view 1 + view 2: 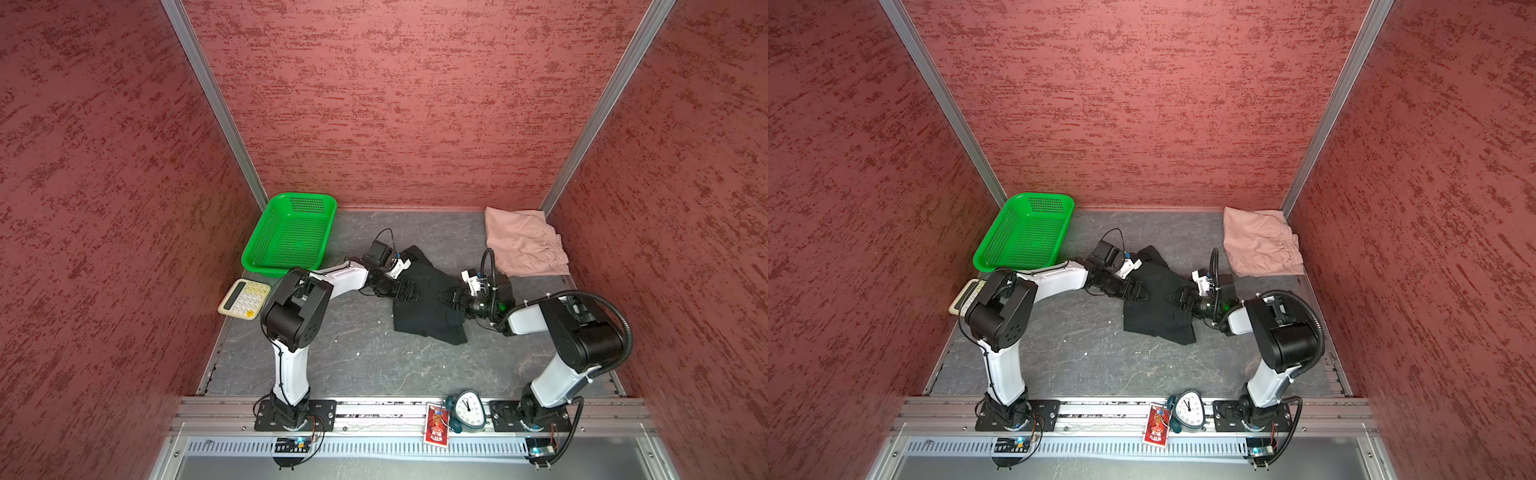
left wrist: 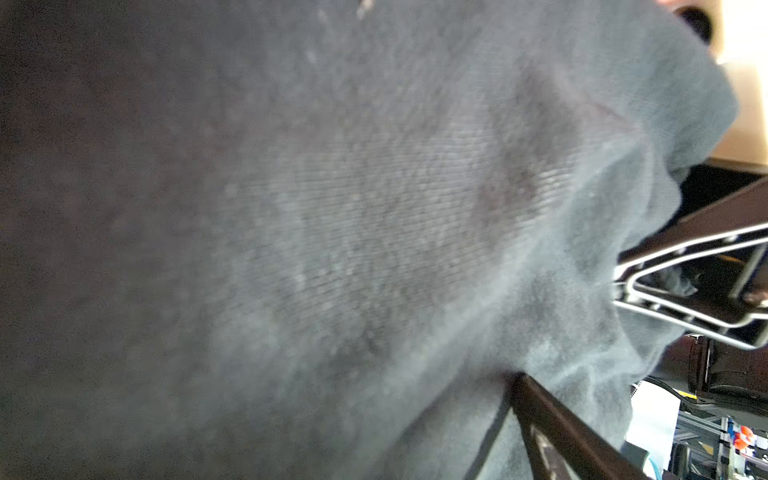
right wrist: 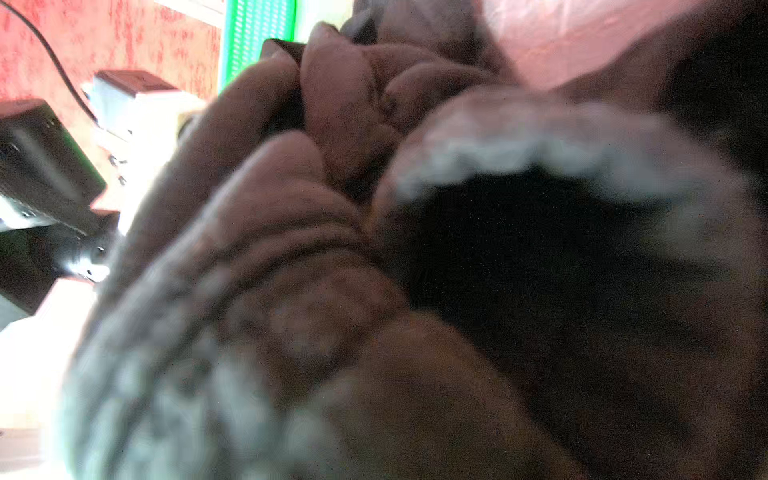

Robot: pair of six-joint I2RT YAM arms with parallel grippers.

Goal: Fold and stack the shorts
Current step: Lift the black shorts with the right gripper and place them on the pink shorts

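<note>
**Q:** What do we read at the left end effector [image 1: 409, 291]?

**A:** We see its fingers [image 2: 552, 419] spread apart, with black cloth draped across them in the left wrist view. In both top views it lies low at the 9 o'clock edge of the black shorts [image 1: 428, 309] [image 1: 1158, 316], touching the cloth.

**Q:** And the right end effector [image 1: 445, 297]?

**A:** It meets the same garment from 3 o'clock, its tips over the cloth. Blurred dark folds fill its wrist view, so we cannot tell whether the jaws are apart, together or clamped.

**Q:** Where do we find the task's things?

**A:** The black shorts lie crumpled at the middle of the desk [image 1: 353, 353], between the two end effectors. The pink shorts [image 1: 525, 245] [image 1: 1260, 245] lie folded in the 1 o'clock corner, apart from the black shorts.

**Q:** What else do we label?

**A:** We label a green basket [image 1: 266, 226] at 11 o'clock and a calculator [image 1: 244, 298] near it at 9 o'clock. A clock [image 1: 468, 408] stands on the front rail [image 1: 374, 411] at 6 o'clock.
</note>
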